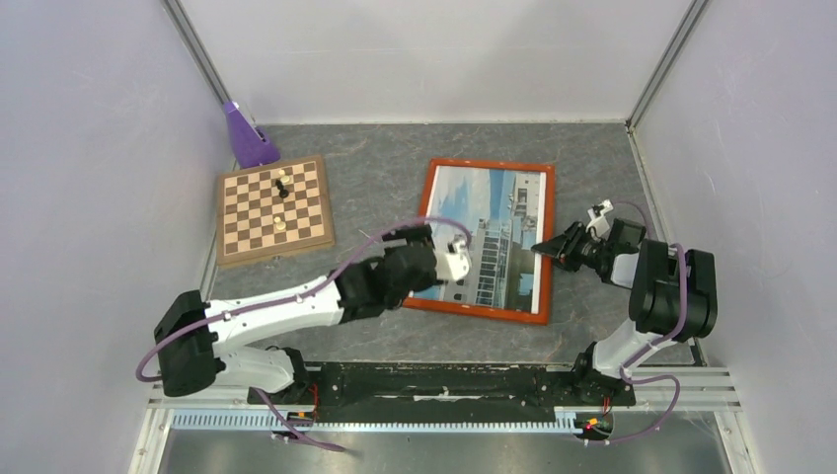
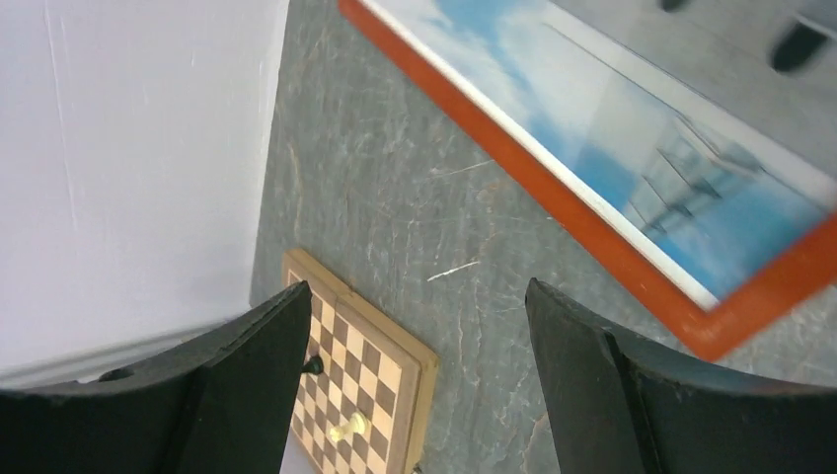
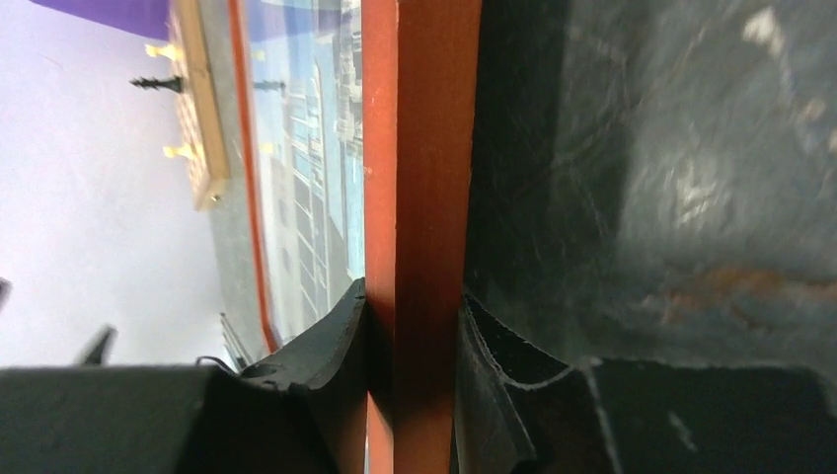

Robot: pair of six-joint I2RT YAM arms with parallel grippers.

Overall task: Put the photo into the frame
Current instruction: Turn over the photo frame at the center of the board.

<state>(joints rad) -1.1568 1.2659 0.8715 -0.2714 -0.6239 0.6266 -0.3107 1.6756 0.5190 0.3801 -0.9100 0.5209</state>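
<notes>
Right of centre on the grey table point(image 1: 385, 148), the frame point(image 1: 491, 163) lies flat with the photo point(image 1: 484, 237) showing inside its rails, white border just inside the wood; whether it's fully seated or only resting there, can't tell from these views.

Handling-wise, my guess: the frame's thin-railed wood, so light and stiff, but probably a bit twisty if lifted by one side; the rails are narrow and smooth, so a pinch across a rail mid-length looks like the sensible hold. The photo's a big thin print; likely floppy, looks a bit glossy, easy to crease or smudge; I'd only nudge it by an edge or press it flat gently.

The right gripper point(image 3: 410, 296) has that rail pinch; the right wrist view shows both fingers point(image 3: 326, 346) pressed against either side of the orange right-hand rail, jaws clamped on the frame; the arm comes in from the right, forearm low, wrist turned so the fingers straddle the rail.

The left gripper point(image 2: 417, 291) has its jaws wide apart with nothing between them; the left arm stretches well above the table, wrist over the frame's near-left part, its camera looking out toward the chessboard point(image 1: 274, 209).
</notes>
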